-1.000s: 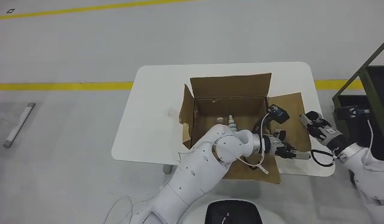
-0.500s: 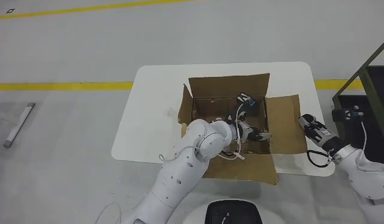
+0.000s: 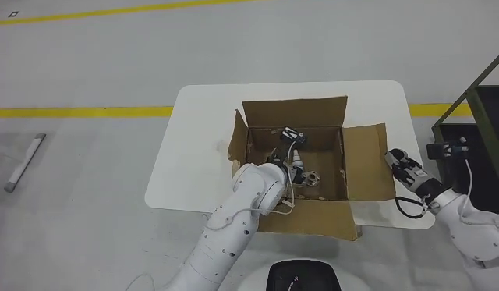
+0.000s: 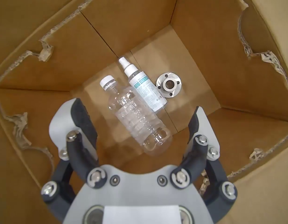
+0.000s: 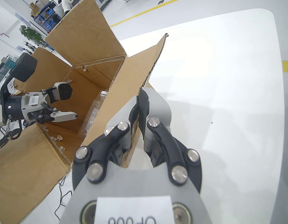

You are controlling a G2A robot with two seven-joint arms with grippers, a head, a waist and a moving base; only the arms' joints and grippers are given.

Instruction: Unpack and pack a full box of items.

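1. Overhead, a brown cardboard box stands open on a white rounded table, its flaps folded outward. The left gripper hangs inside the box mouth. The right gripper sits at the outer edge of the side flap nearest it.

2. From the left wrist, the fingers are spread wide and hold nothing. Below them, three items lie on the box floor:
   - a clear plastic water bottle with a white cap, lying on its side directly under the gap between the fingers;
   - a white spray bottle with a teal label, touching it alongside;
   - a round metal flange, just beside the spray bottle.

3. From the right wrist, the fingers are drawn narrow, with the cardboard edge of the side flap between them. They appear to pinch it and hold the box open.

4. Progress, as a judgement: every item in view is in the box and none lies out on the table. Unpacking seems barely started. All three items are yet to be lifted out and then repacked. The water bottle looks like the likeliest first pick.
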